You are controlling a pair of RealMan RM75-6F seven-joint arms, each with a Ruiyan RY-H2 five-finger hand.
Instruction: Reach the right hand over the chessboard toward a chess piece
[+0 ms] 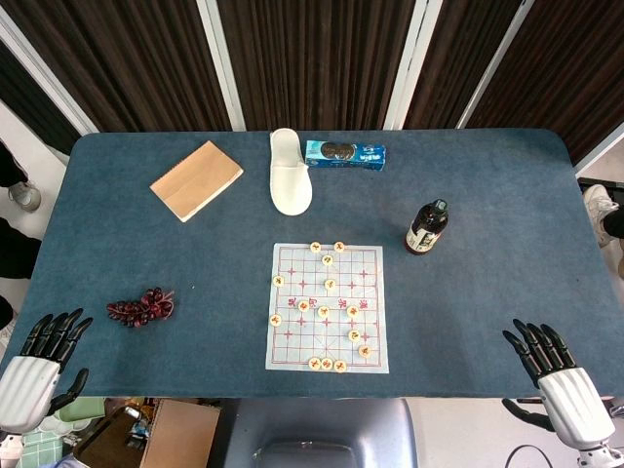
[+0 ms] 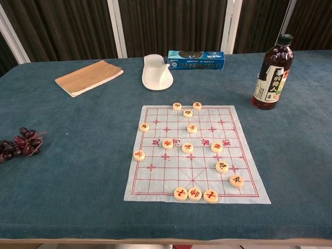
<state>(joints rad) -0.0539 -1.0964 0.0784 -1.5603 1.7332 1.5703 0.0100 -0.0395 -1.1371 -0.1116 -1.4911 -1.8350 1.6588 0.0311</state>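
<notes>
White chessboard [image 1: 328,336] lies lengthwise toward the robot.

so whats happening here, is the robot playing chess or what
Nothing is being handled yet. Both hands hang open at the near edge of the blue table: the left hand at the left corner, the right hand at the right. The chessboard lies between them with round chess pieces scattered on it. The right hand is off the board's right side and has not yet reached over it.

Left robot hand [image 1: 34,366] open, fingers spread; right robot hand [image 1: 558,375] likewise, apparently empty.
</notes>
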